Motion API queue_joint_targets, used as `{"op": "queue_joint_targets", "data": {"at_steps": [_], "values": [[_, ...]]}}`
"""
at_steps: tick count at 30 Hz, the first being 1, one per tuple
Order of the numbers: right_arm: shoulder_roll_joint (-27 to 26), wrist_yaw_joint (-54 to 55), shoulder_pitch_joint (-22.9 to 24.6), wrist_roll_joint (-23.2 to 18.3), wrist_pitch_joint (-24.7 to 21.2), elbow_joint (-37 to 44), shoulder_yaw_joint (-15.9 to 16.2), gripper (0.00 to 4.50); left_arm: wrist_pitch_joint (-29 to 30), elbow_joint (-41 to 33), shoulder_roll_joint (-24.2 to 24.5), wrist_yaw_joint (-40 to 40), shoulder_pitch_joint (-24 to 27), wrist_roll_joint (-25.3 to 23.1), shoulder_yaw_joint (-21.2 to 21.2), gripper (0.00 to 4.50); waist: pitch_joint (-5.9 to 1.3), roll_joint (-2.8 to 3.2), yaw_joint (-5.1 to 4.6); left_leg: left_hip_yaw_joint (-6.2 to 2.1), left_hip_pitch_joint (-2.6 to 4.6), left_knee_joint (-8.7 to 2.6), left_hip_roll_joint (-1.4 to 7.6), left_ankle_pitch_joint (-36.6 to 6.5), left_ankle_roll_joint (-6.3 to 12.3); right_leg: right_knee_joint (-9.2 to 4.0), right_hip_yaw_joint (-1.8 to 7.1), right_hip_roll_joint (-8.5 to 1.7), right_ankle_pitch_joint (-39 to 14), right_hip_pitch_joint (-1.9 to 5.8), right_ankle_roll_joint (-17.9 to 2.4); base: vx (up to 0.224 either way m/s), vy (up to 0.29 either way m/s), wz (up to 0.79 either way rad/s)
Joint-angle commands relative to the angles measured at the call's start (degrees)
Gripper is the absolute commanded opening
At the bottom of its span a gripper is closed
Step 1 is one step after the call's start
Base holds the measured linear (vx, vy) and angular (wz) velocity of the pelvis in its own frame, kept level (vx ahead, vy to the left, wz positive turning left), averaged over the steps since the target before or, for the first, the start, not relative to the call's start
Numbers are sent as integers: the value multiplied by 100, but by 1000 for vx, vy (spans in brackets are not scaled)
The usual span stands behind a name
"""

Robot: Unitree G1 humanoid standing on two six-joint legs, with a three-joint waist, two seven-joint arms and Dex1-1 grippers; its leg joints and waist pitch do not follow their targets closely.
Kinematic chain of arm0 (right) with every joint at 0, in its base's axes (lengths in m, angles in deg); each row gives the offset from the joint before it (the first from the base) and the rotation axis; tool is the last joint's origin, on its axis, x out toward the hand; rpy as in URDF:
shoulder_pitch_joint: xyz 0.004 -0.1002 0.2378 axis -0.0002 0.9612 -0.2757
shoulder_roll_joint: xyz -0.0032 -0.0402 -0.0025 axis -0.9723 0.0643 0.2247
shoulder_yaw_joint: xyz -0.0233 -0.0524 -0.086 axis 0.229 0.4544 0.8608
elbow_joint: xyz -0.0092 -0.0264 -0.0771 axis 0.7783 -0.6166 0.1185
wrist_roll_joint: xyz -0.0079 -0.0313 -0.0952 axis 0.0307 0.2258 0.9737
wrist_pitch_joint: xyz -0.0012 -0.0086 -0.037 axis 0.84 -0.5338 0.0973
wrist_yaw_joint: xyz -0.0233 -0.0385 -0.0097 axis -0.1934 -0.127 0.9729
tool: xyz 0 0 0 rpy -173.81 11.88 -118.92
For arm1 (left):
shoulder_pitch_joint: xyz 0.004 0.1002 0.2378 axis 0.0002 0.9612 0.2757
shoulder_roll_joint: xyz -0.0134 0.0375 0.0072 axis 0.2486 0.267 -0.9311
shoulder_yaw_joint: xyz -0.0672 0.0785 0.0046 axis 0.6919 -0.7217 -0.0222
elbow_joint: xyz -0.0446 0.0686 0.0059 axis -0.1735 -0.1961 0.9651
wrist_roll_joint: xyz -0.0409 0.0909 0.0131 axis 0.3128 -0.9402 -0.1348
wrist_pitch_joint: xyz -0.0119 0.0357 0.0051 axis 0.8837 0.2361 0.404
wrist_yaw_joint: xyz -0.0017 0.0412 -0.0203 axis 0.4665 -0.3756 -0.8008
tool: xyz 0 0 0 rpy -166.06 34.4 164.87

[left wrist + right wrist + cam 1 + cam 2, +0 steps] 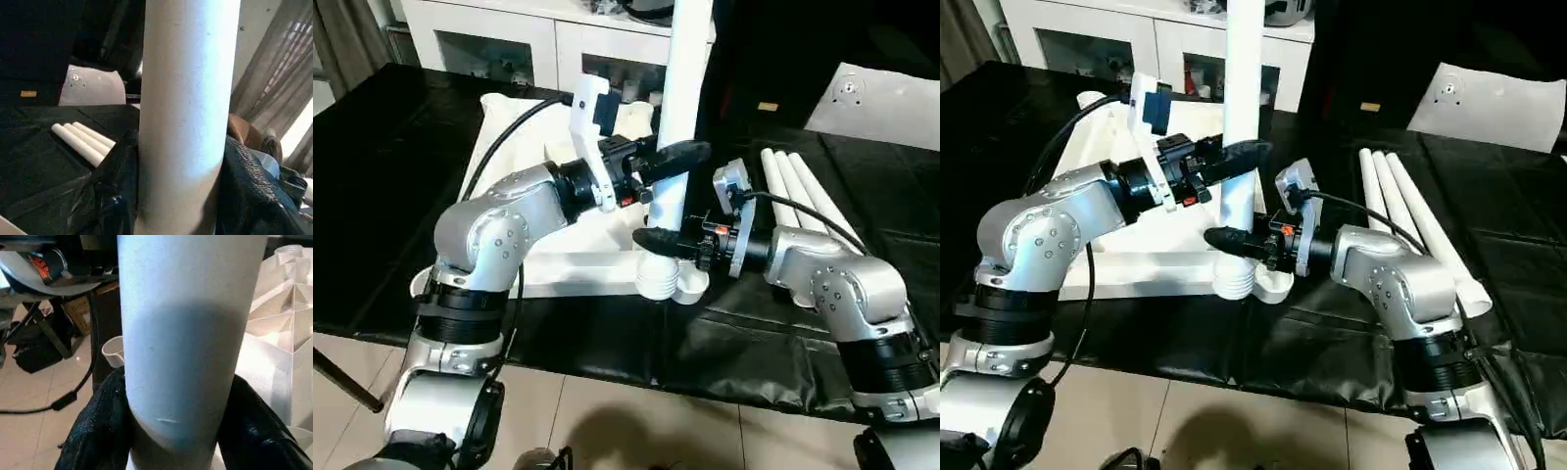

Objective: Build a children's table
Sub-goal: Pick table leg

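- Left wrist view had the two black fingers (115, 196) pressed against either side of a white leg (186, 112), so the left gripper's jaws were clamped on that tube.
- Right wrist view showed the same: black fingers (100, 431) hugging both sides of the leg, jaws closed on it, with the ribbed underside of the tabletop (288, 323) at the right of that frame.
- From the left eye view, the left gripper (674, 157) held the upright leg (683, 78) at centre frame, and the right gripper (658, 242) held it lower down, just above its foot.
- The leg stood vertical, its lower end just beside a round corner socket (658, 282) at the near right corner of the tabletop (524, 127).
- The tabletop lay upside down on the black table cover (372, 196), left of centre.
- Three spare legs (798, 191) lay side by side on the cover at right of centre, well apart from the tabletop.
- A flat white sheet (886, 103) lay at the upper right, and white cabinets (499, 34) stood along the top edge.
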Motion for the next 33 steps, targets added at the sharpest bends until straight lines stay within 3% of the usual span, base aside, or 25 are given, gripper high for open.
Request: {"op": "queue_joint_targets", "data": {"at_steps": [1, 6, 15, 16, 19, 20, 21, 22, 25, 26, 29, 30, 31, 32, 33], "values": [[0, 135, 48, 81, 21, -35, -7, 190, 24, -95, -152, -3, -31, 167, -51, 252, -420, 1, -11, -71, 58, -390, 276, -693, -71, -445, 258, -441, -1211, 314, -897, 0, 0, 0], [-120, 256, 79, -159, -102, 60, -236, 189, -65, 81, -356, 486, 34, 200, 300, 252, -421, 0, -8, -67, 58, -382, 269, -696, -33, -448, 258, -442, -1127, 322, -953, 0, 0, 0], [-464, 803, 21, -628, -257, 5, -968, 189, -435, -182, -835, 820, 250, 996, 1368, 252, -419, -1, -10, -70, 56, -393, 270, -738, -29, -468, 252, -437, -1208, 314, -932, 0, 0, 0], [-485, 897, 7, -688, -280, 6, -1066, 189, -514, -317, -817, 798, 318, 1040, 1448, 252, -418, 23, -8, -74, 63, -396, 269, -753, -37, -468, 253, -436, -1219, 305, -918, 0, 0, 0], [-495, 925, 21, -735, -314, 59, -1108, 189, -441, -478, -662, 675, 440, 896, 1277, 252, -415, 21, -5, -76, 69, -410, 287, -780, -72, -467, 256, -439, -1246, 295, -877, 0, 0, 0], [-516, 952, 42, -762, -345, 117, -1122, 189, -405, -576, -520, 589, 546, 609, 1029, 261, -417, 19, -5, -74, 70, -412, 284, -764, -84, -460, 257, -433, -1230, 296, -860, 0, 0, 0], [-516, 951, 46, -761, -347, 125, -1117, 189, -387, -580, -514, 589, 552, 601, 1015, 293, -412, 34, -7, -75, 75, -421, 287, -770, -105, -458, 254, -423, -1253, 286, -811, 0, 0, 0], [-518, 947, 58, -757, -351, 149, -1101, 189, -331, -589, -501, 590, 568, 587, 978, 293, -409, 27, -13, -72, 74, -417, 274, -796, -121, -466, 254, -424, -1311, 293, -769, 0, 0, 0], [-514, 945, 130, -675, -354, 244, -961, 189, -284, -686, -368, 477, 601, 411, 612, 302, -402, 29, -12, -77, 74, -430, 279, -857, -147, -487, 258, -431, -1485, 282, -681, 0, 0, 0], [-509, 954, 157, -648, -334, 260, -887, 189, -335, -706, -365, 435, 569, 361, 470, 302, -405, 57, -3, -86, 78, -435, 287, -850, -165, -485, 260, -435, -1461, 277, -664, 0, 0, 0], [-545, 1034, 158, -646, -280, 243, -885, 189, -359, -694, -472, 495, 491, 517, 560, 303, -414, 53, -22, -81, 59, -431, 279, -798, -200, -466, 260, -429, -1196, 299, -761, 0, 0, 0], [-578, 1084, 151, -638, -264, 231, -921, 189, -414, -701, -481, 511, 485, 512, 588, 303, -409, 93, -10, -79, 64, -423, 266, -829, -205, -469, 261, -435, -1209, 297, -784, 0, 0, 0], [-604, 1128, 139, -645, -256, 216, -966, 189, -471, -681, -489, 582, 474, 470, 627, 303, -411, 63, -26, -76, 55, -423, 260, -864, -204, -483, 259, -430, -1260, 307, -776, 0, 0, 0], [-636, 1182, 129, -681, -260, 210, -1043, 189, -617, -626, -496, 748, 465, 325, 707, 303, -415, 102, -25, -83, 56, -423, 262, -865, -205, -478, 262, -429, -1233, 307, -777, 0, 0, 0], [-649, 1205, 126, -705, -264, 211, -1083, 189, -702, -590, -500, 848, 461, 232, 754, 303, -413, 73, -43, -85, 51, -427, 267, -877, -185, -488, 259, -423, -1228, 312, -762, 0, 0, 0]]}}
